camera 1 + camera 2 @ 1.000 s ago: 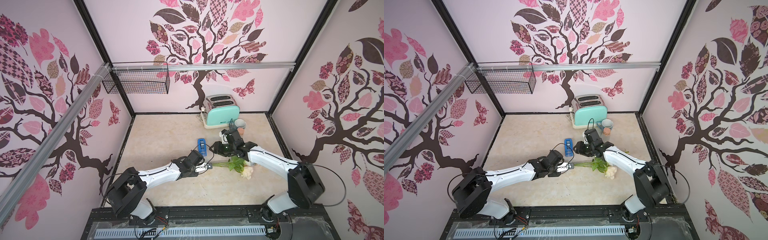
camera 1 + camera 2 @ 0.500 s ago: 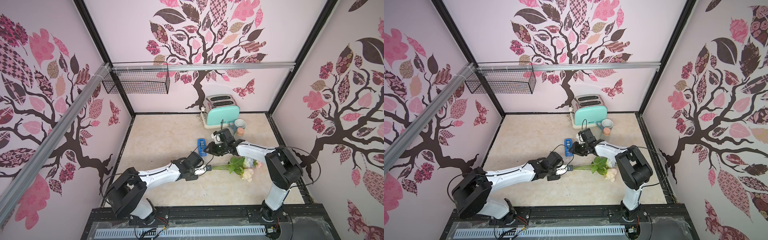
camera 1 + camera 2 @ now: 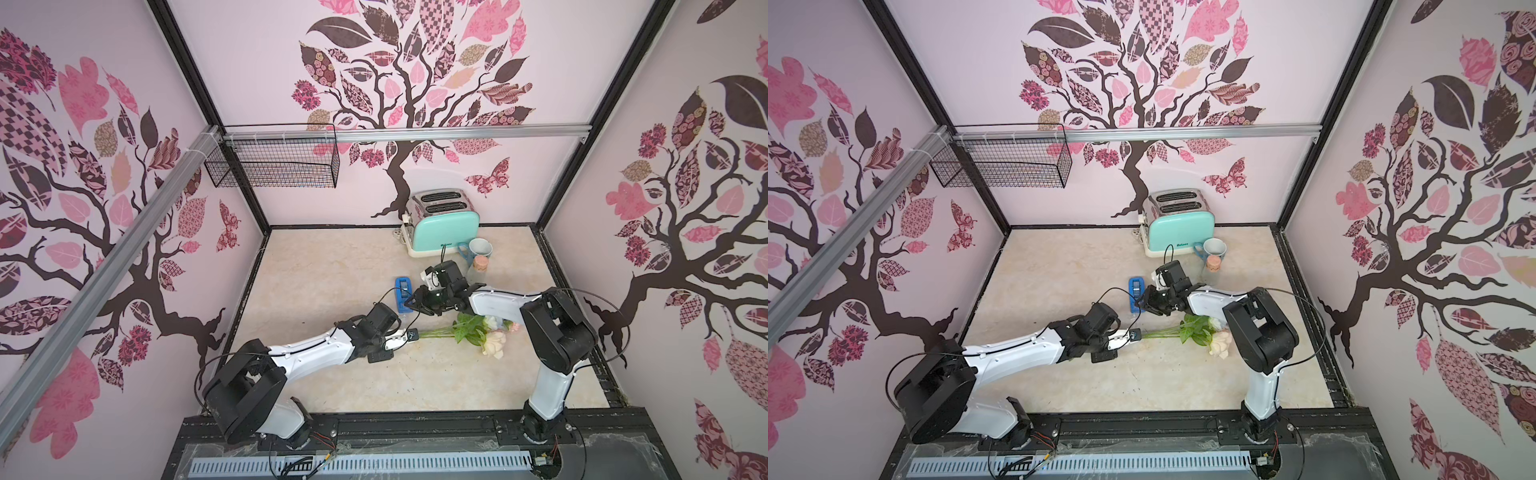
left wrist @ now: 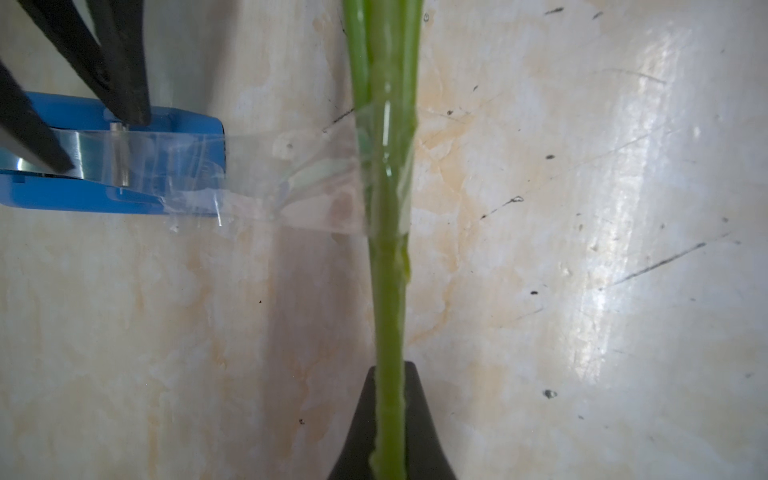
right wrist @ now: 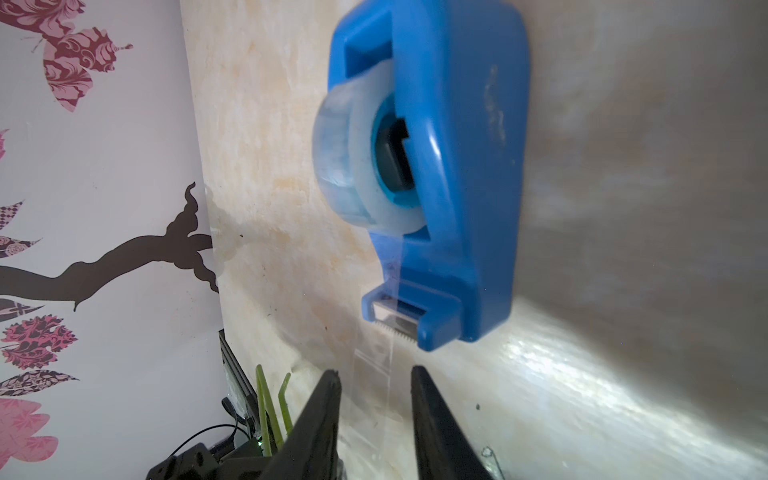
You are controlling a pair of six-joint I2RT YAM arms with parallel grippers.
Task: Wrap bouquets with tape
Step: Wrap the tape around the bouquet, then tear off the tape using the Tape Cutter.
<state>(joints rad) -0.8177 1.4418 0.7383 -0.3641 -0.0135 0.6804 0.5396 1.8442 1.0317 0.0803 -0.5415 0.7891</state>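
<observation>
The bouquet (image 3: 440, 330) (image 3: 1165, 331) lies on the table, its green stems pointing left and its cream and pink blooms to the right. My left gripper (image 3: 411, 333) (image 3: 1136, 334) (image 4: 388, 374) is shut on the stem ends. The tape sits in a blue dispenser (image 3: 402, 291) (image 3: 1136, 286) (image 5: 453, 166) just behind the stems. A clear strip (image 4: 291, 174) runs from the dispenser (image 4: 124, 191) to the stems (image 4: 386, 166) and clings around them. My right gripper (image 3: 409, 306) (image 3: 1140, 305) (image 5: 376, 374) is at the cutter end, open, its fingers either side of the strip.
A mint toaster (image 3: 442, 224) stands at the back wall, with a blue mug (image 3: 480, 249) and a cork-topped jar (image 3: 478, 270) in front of it, close behind my right wrist. A wire basket (image 3: 274, 166) hangs on the back left rail.
My right gripper has moved left from above the stems to the dispenser's cutter end, and its jaws have narrowed. My left gripper has shifted slightly left and to the front, and the bouquet has barely moved.
</observation>
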